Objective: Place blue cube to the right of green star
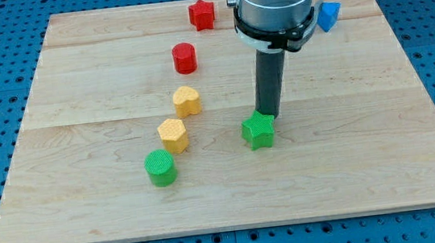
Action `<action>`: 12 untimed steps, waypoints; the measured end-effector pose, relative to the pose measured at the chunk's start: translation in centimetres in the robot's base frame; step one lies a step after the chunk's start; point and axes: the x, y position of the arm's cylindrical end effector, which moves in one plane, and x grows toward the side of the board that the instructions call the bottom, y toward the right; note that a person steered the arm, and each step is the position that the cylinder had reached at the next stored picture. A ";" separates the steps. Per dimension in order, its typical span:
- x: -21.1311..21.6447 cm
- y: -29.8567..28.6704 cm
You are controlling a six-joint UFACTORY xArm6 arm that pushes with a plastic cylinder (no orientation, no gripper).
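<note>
The blue triangle (pixel 329 15) sits near the view's top right, partly hidden behind the arm's grey body. The green star (pixel 258 130) lies near the board's middle, slightly toward the view's bottom. My tip (pixel 268 116) is at the green star's upper right edge, touching or almost touching it. The blue triangle is far from my tip, up and to the view's right.
A red star (pixel 202 14) is at the view's top centre and a red cylinder (pixel 185 58) below it. A yellow heart (pixel 187 100), a yellow hexagon (pixel 173 134) and a green cylinder (pixel 160 167) run diagonally down the view's left. The wooden board (pixel 368 162) sits on a blue pegboard.
</note>
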 end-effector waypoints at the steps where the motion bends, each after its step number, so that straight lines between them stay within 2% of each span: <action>1: -5.1 -3.0; 3: 4.2 0.0; 4: 4.8 0.1; 6: -1.0 -1.3; 8: -10.4 -2.5; 9: -16.7 -1.8; 10: -20.1 -1.3; 11: -17.6 6.4; 12: -9.8 12.9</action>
